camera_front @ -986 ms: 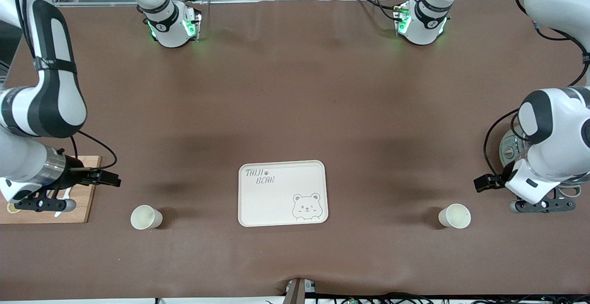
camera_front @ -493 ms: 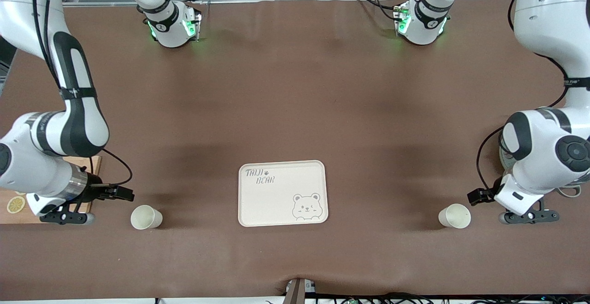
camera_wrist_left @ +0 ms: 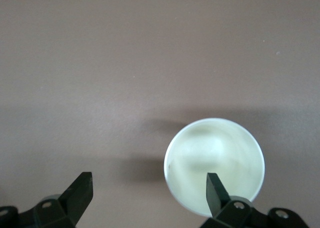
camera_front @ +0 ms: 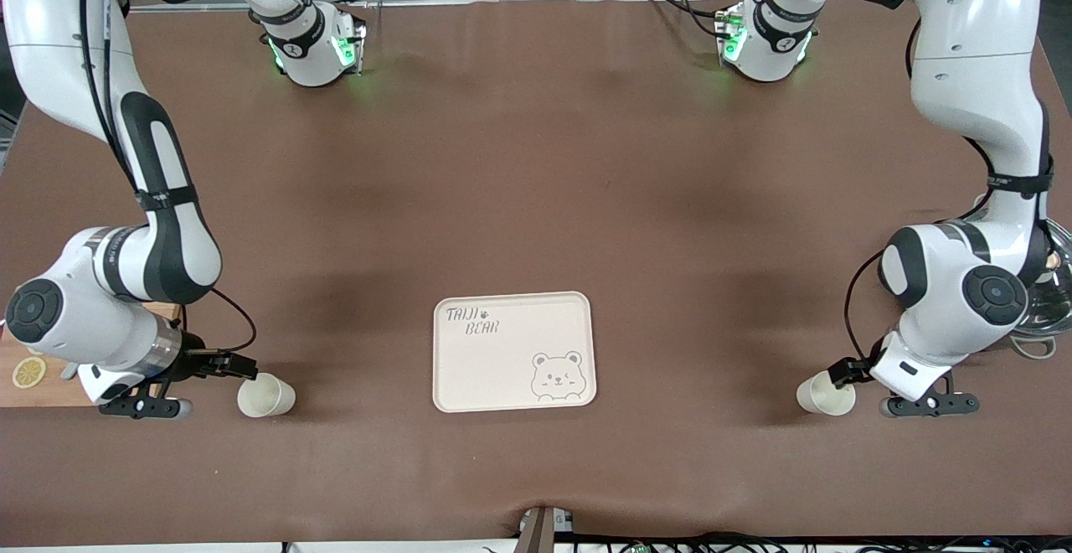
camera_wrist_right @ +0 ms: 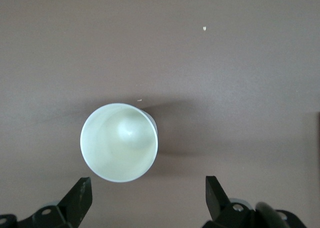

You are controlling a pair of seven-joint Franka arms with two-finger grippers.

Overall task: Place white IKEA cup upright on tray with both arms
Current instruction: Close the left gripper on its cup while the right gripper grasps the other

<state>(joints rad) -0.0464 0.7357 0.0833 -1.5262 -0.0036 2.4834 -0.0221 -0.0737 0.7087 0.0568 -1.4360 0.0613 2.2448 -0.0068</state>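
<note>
Two white cups stand on the brown table with the cream "TAIJI BEAR" tray (camera_front: 502, 369) midway between them. One cup (camera_front: 265, 395) is toward the right arm's end and the other cup (camera_front: 825, 392) toward the left arm's end. My right gripper (camera_front: 249, 366) hangs open just beside its cup's rim. In the right wrist view that cup (camera_wrist_right: 119, 142) shows its open mouth, just ahead of the right gripper (camera_wrist_right: 147, 183). My left gripper (camera_front: 831, 373) is open above its cup. There one finger (camera_wrist_left: 216, 188) overlaps the mouth of the cup (camera_wrist_left: 214, 163), off to one side of the left gripper (camera_wrist_left: 149, 180).
A wooden cutting board (camera_front: 17, 390) with a lemon slice (camera_front: 29, 371) lies under the right arm's wrist at the table's end. A shiny metal dish (camera_front: 1051, 302) sits at the left arm's end. Both arm bases (camera_front: 310, 46) (camera_front: 762, 42) stand along the table's edge farthest from the front camera.
Both arms swung in and down from the table's ends. Each gripper travelled toward its cup and now hangs at its rim. The jaws stayed open and the cups did not move.
</note>
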